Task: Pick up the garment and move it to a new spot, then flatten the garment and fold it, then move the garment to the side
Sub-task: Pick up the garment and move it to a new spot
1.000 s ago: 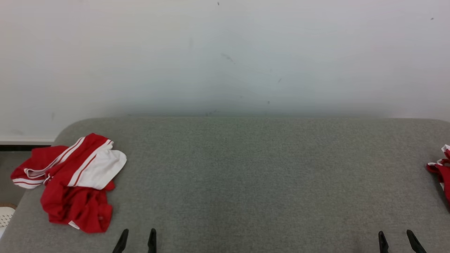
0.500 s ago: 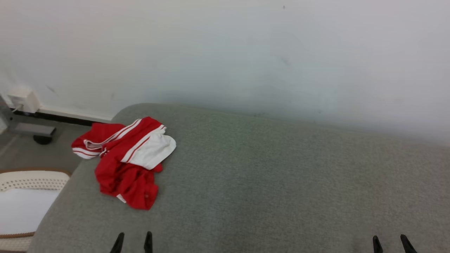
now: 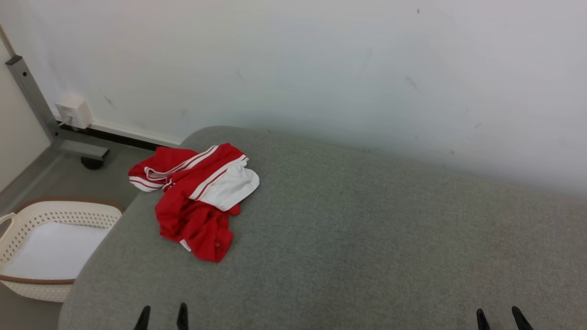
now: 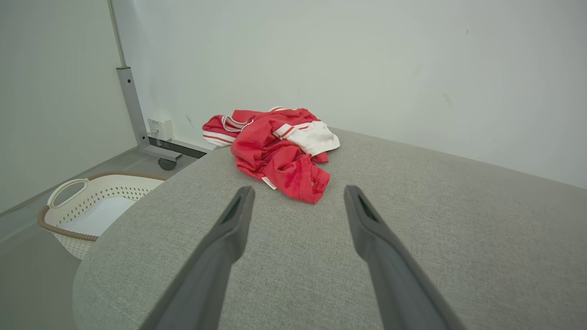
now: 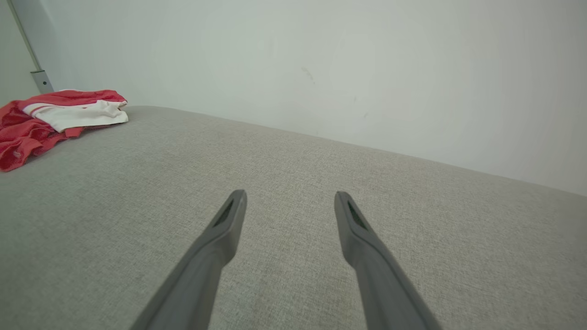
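While both claws wait wide and empty at the near edge, left claw [image 3: 164,312] and right claw [image 3: 497,314], the garment [image 3: 197,197] lies crumpled at the far-left corner of the grey surface [image 3: 367,238]. One striped end droops past the edge. A basket [image 3: 64,208] sits on the floor to the left.

Step in hand, by my judgement: reach and pick up. The left claw is nearer. Best to come in low over the near red bunch, pinch a thick fold, and lift clear before carrying.

Long axis: far-left to near-right. The white panel points right and the striped hem far-left.
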